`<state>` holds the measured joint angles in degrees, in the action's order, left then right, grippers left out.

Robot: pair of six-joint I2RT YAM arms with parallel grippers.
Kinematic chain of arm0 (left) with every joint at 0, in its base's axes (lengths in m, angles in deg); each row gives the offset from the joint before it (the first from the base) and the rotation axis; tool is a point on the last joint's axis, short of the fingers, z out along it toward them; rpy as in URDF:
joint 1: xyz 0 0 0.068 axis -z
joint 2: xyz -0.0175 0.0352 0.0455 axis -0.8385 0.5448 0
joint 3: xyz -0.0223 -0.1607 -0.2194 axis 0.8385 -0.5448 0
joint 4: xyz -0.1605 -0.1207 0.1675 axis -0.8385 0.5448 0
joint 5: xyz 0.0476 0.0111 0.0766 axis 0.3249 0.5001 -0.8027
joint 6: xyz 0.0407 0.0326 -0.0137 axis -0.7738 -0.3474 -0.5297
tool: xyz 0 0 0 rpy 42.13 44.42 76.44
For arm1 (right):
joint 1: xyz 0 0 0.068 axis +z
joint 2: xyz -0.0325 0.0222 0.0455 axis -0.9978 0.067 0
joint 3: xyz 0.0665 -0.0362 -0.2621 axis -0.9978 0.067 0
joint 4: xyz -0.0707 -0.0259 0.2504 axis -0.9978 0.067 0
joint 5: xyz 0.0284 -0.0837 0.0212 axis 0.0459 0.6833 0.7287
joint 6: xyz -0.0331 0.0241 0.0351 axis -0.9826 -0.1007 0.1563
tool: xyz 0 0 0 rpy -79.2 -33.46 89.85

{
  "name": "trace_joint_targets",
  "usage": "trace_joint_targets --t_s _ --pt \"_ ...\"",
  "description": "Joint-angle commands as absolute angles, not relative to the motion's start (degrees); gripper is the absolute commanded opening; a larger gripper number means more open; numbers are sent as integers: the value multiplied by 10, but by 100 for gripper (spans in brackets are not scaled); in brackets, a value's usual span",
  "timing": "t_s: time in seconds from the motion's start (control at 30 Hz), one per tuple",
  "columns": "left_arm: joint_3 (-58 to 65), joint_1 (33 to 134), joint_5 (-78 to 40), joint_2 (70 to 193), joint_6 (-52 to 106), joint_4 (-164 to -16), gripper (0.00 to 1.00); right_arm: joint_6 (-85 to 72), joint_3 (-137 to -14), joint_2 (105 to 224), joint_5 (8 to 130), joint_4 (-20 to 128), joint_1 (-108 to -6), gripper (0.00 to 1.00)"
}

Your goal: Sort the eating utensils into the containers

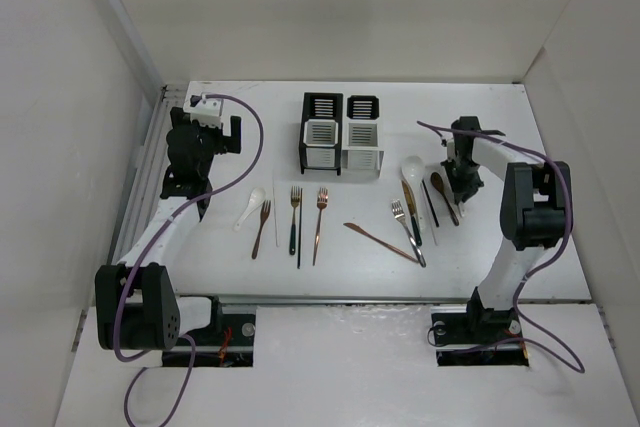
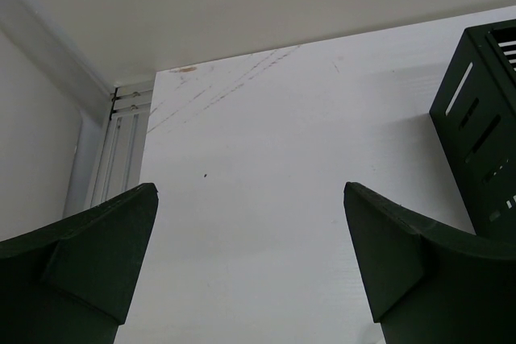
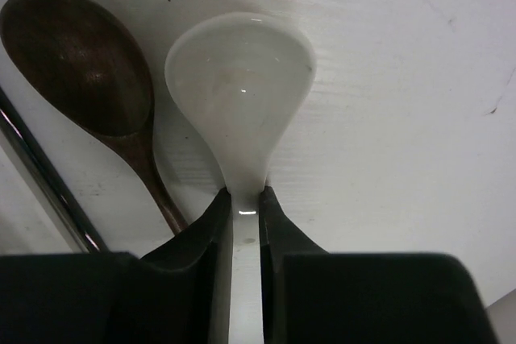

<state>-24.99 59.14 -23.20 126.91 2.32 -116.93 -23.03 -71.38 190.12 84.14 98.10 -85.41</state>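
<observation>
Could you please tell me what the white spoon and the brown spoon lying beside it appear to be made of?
The white spoon is probably glazed ceramic, though glossy plastic is possible: its smooth, thick-rimmed bowl shows small, sharp, bright highlights. The brown spoon looks like wood with a satin finish: there are faint streaks like grain and only a soft, dull sheen.

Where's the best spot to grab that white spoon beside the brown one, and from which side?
Grip the white spoon by its slim handle just behind the bowl, coming from above, a finger on each side. The bowl is wide and rounded; the neck fits between the fingers, as the right gripper shows, clear of the brown spoon.
</observation>
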Motion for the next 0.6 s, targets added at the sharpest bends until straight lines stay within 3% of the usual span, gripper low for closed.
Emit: trace_joint_targets --t_s 0.0,0.27,0.43,0.57 --pt "-249 592 -224 1247 18 -1192 100 -237 -725 1914 861 973 -856 0" --pt "-244 592 -224 1253 13 -1181 100 -215 -748 1835 888 923 -856 0" --pt "-234 592 -219 1259 13 -1161 100 -179 -762 1740 870 787 -817 0" --pt "-216 592 -219 1271 13 -1136 100 -150 -802 1747 869 655 -743 0"
